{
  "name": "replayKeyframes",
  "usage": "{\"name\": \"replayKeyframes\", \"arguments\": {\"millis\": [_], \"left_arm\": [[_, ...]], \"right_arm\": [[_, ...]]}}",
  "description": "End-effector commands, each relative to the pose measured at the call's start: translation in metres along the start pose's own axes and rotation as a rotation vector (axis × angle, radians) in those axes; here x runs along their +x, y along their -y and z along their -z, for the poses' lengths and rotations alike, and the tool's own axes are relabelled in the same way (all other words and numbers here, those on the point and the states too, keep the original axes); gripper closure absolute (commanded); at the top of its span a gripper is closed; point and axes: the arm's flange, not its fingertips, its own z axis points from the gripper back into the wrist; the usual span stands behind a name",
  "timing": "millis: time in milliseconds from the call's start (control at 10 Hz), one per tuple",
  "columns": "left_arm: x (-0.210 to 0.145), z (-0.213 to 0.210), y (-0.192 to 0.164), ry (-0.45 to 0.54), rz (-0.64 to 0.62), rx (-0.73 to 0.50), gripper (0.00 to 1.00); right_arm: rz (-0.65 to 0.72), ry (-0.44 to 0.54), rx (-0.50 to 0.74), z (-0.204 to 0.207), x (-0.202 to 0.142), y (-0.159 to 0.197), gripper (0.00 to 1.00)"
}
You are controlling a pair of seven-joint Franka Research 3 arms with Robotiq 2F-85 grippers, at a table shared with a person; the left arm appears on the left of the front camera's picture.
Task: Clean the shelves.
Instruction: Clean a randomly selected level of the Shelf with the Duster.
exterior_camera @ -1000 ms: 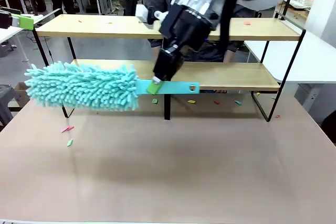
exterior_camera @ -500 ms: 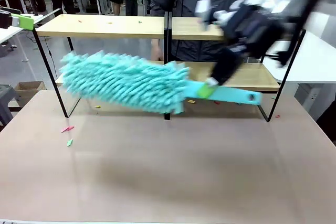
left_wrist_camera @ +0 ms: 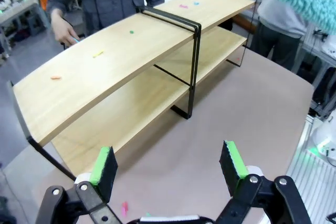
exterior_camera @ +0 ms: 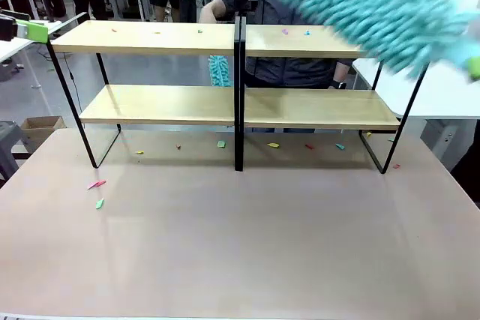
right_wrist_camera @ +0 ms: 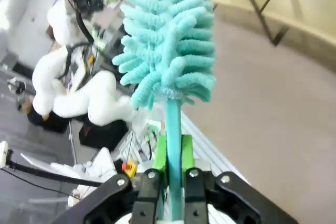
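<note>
- While my right gripper [right_wrist_camera: 174,150] stays clamped on the duster [right_wrist_camera: 169,51] by its thin handle, with a green pad pressed flat on each side, my left gripper [left_wrist_camera: 167,161] hangs low in its own view, its fingers [left_wrist_camera: 102,163] spread wide with nothing between them.
- Straight out from my right fingers the fluffy teal head stands up the middle of the wrist view, with table [right_wrist_camera: 273,129] on the right behind it.
- A second ago the duster lay low at the left of the front view, in front of the lower board. Half a second ago it was crossing the centre. Now it is a blur in the upper right corner, above the right end of the top board.
- The shelves [exterior_camera: 165,104] stand across the middle of the front view, both boards level on the black frame, with a person [exterior_camera: 300,69] behind them.
- I judge the low pass done and the top board next. Scraps [exterior_camera: 284,32] lie on it just right of the centre upright, with a few more further left.
- More coloured bits [exterior_camera: 273,145] sit on the table under the lower board, and two at the left. These will need a later pass.
- A small teal tuft [exterior_camera: 219,70] shows between the boards, behind the shelves; I cannot tell what holds it.
</note>
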Motion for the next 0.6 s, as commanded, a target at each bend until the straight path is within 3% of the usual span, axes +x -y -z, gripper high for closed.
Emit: {"name": "replayKeyframes", "arguments": {"millis": [0,300,400,500], "left_arm": [[-0.001,0.002,0.0,0.0,-0.006,-0.005,0.0],[-0.001,0.002,0.0,0.0,-0.006,-0.005,0.0],[-0.001,0.002,0.0,0.0,-0.006,-0.005,0.0],[-0.001,0.002,0.0,0.0,-0.006,-0.005,0.0]], "right_arm": [[-0.01,0.036,-0.054,-0.037,0.0,-0.017,0.87],[0.003,0.046,-0.162,-0.093,-0.008,-0.02,0.87],[0.071,0.108,-0.206,-0.076,-0.004,-0.01,0.87],[-0.014,0.07,-0.156,-0.086,-0.009,-0.025,0.87]]}}
